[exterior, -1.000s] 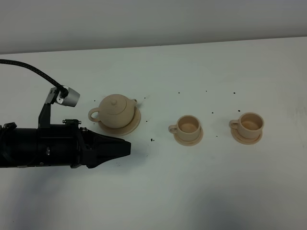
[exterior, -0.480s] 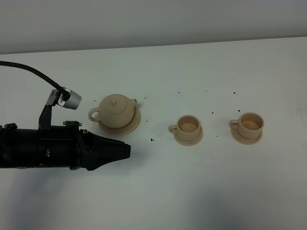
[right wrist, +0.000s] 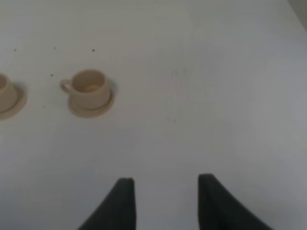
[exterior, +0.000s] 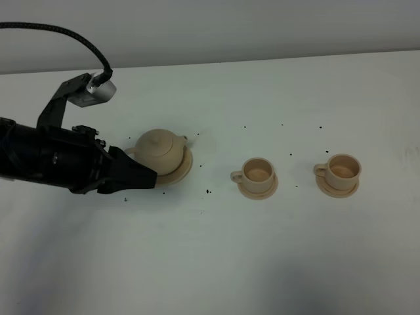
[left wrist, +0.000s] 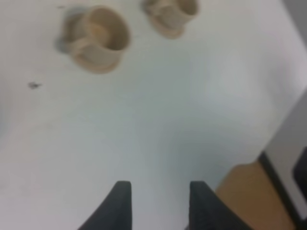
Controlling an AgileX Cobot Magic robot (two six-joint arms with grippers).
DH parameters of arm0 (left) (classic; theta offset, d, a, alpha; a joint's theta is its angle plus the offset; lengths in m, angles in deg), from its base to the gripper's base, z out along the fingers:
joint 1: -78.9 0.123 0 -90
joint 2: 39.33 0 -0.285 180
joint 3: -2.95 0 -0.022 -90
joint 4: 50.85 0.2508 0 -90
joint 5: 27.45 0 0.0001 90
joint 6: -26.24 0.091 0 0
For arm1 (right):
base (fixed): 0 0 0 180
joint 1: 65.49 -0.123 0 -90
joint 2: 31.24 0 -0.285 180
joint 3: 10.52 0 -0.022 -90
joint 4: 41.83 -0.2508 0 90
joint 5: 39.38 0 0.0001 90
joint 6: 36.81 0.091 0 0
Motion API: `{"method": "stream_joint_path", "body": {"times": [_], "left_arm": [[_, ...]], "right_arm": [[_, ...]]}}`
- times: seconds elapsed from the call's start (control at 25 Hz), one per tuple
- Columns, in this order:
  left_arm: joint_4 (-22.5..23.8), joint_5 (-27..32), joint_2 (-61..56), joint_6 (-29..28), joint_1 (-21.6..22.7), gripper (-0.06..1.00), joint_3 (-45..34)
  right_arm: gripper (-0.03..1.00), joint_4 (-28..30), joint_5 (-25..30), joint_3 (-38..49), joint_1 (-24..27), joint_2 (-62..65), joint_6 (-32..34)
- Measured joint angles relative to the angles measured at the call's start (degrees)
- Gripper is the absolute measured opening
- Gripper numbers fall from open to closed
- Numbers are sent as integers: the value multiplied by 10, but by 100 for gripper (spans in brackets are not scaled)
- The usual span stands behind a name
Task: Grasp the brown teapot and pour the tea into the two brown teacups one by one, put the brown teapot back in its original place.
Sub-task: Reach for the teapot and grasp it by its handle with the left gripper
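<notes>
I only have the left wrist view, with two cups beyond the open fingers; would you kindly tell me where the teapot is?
Observer: In the exterior high view the brown teapot stands on its saucer, just behind the left gripper, whose tip overlaps the pot's lower left edge.
Operator: Is its lid on?
Observer: Yes, the knobbed lid sits closed on the pot.
Operator: And the other arm?
Observer: The right gripper is open over bare table, with the teacup farthest from the teapot ahead of it.
</notes>
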Motion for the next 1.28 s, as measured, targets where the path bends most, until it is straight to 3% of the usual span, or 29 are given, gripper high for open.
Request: {"method": "stream_joint_path", "body": {"times": [0.16,0.28,0.6,0.84,0.96,1.28], "left_arm": [[121,3,0,-118,0,34,59],[202,10,0,-151,0,34,94],[360,102,0,-126,0,34,116],[479,108,0,-88,0,34,116],[512,58,0,-53,0,34,116],[516,-47,37,40,0,34,116]], "right_arm": [[34,0,0,0,0,0,0],[34,0,0,0,0,0,0],[34,0,0,0,0,0,0],[34,0,0,0,0,0,0],[34,0,0,0,0,0,0],[34,-1,0,0,0,0,0]]}}
